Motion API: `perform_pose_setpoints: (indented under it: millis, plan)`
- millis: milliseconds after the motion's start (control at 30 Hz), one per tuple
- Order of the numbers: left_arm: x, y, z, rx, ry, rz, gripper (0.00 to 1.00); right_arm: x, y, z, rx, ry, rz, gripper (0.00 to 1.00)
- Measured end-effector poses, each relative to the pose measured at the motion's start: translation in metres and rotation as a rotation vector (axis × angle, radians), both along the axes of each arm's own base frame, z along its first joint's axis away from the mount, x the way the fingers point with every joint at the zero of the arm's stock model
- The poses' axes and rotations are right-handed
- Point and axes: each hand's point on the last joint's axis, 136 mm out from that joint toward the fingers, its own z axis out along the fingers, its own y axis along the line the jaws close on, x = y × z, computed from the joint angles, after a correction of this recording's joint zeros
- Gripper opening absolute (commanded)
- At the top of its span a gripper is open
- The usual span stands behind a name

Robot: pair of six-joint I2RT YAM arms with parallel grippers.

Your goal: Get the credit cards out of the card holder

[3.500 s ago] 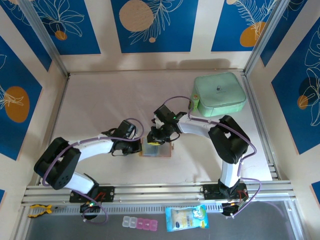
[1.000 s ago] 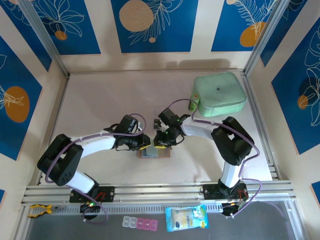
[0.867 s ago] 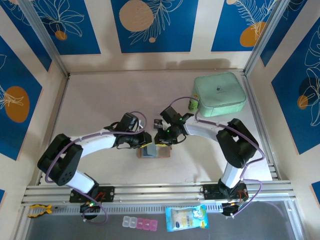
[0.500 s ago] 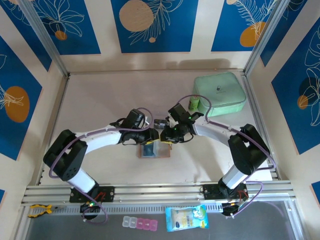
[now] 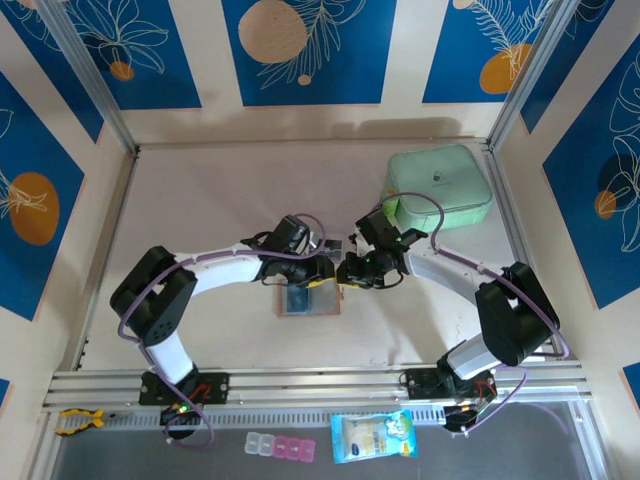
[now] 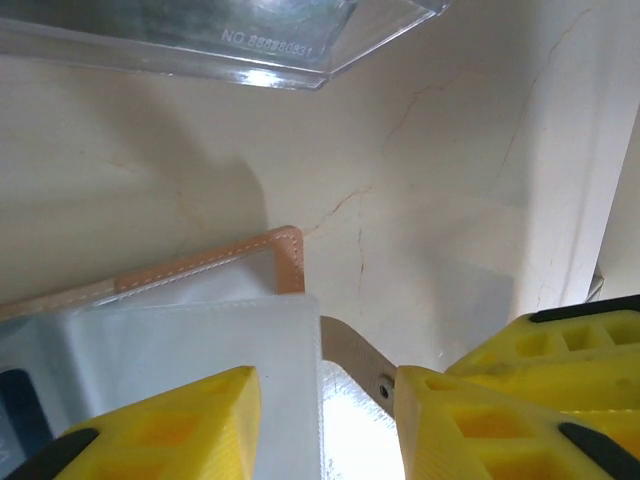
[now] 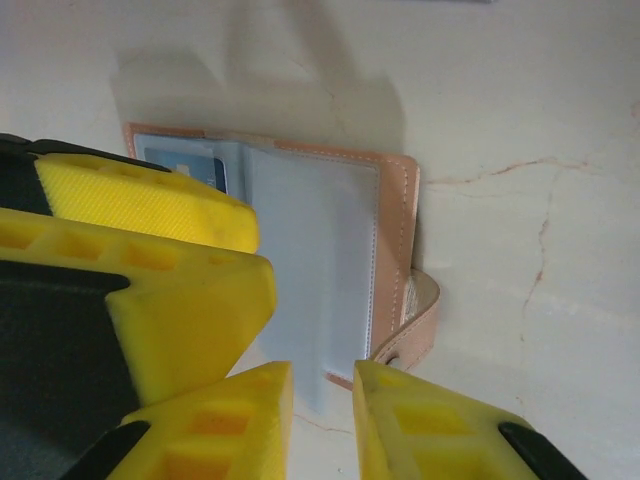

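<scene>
- Plainly, the holder (image 5: 322,304) lies open and flat on the table (image 5: 200,200), its long axis running left to right, just on the near side of both grippers.
- One dark blue card (image 5: 297,299) shows in its left half. In the right wrist view the card (image 7: 195,165) peeks from the far-left pocket, with the grey leaf (image 7: 320,240) to its right.
- The left gripper (image 5: 322,272) hangs over the holder's far edge with its fingers (image 6: 160,420) well apart and nothing between them. Below the gap are the tan corner of the holder (image 6: 200,262) and the strap (image 6: 350,355), and a sliver of the card (image 6: 15,410) shows off to the left of the left finger.
- The right gripper (image 5: 345,272) sits over the right half. Its jaws (image 7: 322,400) are only narrowly parted, and a corner of the leaf shows in the gap (whether they pinch it, I cannot tell).
- What the next move turns on: the card lies toward the left arm's side, so the left gripper is nearer and would have to shift left to straddle it.
- The right gripper looks better placed to steady the strap side (image 7: 415,330).
- One card is out of the holder already, in the clear box beyond it.
</scene>
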Motion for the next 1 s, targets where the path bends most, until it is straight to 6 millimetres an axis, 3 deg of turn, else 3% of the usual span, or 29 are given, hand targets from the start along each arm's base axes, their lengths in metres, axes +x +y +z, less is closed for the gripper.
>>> perform_pose_setpoints:
  millis: [267, 433, 567, 1000]
  plan:
    - [-0.002, 0.007, -0.005, 0.038, 0.008, 0.002, 0.40, 0.000, 0.002, 0.002, 0.010, -0.005, 0.005, 0.23]
    - [-0.002, 0.019, 0.005, 0.024, -0.018, 0.016, 0.37, -0.004, 0.006, 0.000, 0.009, 0.002, 0.020, 0.23]
    - [-0.004, 0.038, 0.009, 0.018, -0.024, 0.051, 0.36, -0.005, 0.017, -0.002, 0.004, 0.013, 0.042, 0.23]
    - [-0.024, 0.095, -0.006, 0.034, -0.005, 0.146, 0.30, -0.010, 0.063, -0.010, -0.013, 0.045, 0.122, 0.22]
